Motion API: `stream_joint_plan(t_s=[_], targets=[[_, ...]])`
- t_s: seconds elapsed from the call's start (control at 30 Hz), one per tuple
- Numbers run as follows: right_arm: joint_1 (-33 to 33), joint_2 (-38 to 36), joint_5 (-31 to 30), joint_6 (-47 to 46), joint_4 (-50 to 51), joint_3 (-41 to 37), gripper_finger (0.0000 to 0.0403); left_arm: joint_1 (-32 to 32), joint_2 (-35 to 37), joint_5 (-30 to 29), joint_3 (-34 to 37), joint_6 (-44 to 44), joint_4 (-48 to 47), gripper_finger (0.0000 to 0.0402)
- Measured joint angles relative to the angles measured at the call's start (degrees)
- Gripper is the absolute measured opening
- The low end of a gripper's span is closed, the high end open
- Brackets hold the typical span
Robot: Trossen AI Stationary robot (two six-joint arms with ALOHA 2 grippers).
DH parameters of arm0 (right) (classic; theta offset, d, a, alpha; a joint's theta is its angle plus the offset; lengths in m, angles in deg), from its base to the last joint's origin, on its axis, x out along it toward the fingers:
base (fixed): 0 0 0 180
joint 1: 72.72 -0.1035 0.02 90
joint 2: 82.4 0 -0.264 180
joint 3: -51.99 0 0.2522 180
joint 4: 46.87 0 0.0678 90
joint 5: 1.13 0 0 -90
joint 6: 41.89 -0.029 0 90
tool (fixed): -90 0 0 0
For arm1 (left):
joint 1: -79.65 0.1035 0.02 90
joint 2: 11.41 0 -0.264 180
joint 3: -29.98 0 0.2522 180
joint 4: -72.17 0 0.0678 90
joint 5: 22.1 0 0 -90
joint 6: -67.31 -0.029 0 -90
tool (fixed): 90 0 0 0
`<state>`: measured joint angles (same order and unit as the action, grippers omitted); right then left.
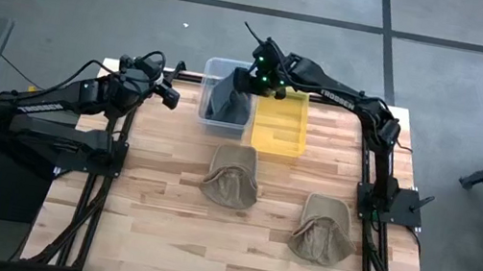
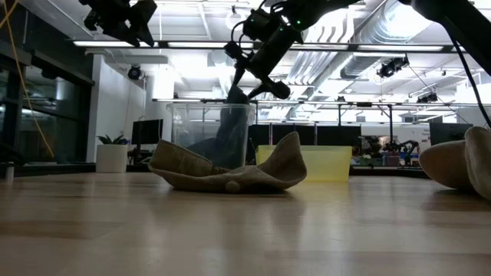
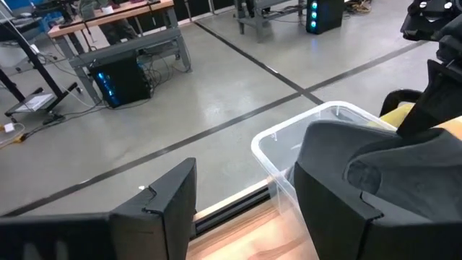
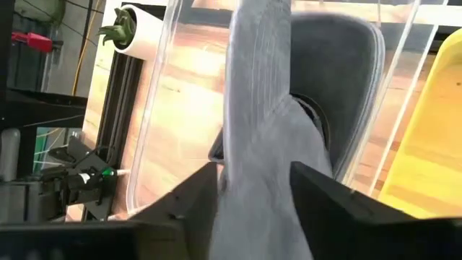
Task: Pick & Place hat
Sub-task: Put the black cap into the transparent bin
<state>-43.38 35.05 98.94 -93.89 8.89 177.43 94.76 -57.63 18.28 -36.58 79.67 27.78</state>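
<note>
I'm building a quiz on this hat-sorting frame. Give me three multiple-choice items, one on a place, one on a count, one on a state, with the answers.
1. Where is the grey hat?
A. flat on the table
B. hanging into the clear bin
C. in the yellow bin

2. How many tan hats lie on the table?
A. one
B. two
C. three

3. What is the right gripper doing?
A. hanging open
B. shut on the grey hat
C. resting on the table

Answers: 1 B, the high view shows it draped into the clear bin. 2 B, one tan hat mid-table, another tan hat nearer the right edge. 3 A, the right wrist view shows its fingers apart at the cloth; the left gripper waits open beside the clear bin.
</note>
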Motion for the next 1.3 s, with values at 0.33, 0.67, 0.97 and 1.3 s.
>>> stream_joint_plan(t_s=[0.33,0.67,0.97,1.3], targets=[[3.7,-3.2,4.4,4.9,0.4,0.0,0.0208,0.0,0.7,1.8,0.0,1.4,-1.9,0.0208],[1.0,-8.8,3.8,22.5,3.7,0.0,0.0105,0.0,1.0,3.4,0.0,1.7,-2.6,0.0208],[-6.2,-8.6,-4.0,31.4,8.7,0.0,0.0003,0.0,1.0,4.2,0.0,1.7,-3.1,0.0208],[-8.1,-5.4,-11.3,30.6,7.5,0.0,0.0001,0.0,1.0,5.3,0.0,3.1,-3.9,0.0208]])
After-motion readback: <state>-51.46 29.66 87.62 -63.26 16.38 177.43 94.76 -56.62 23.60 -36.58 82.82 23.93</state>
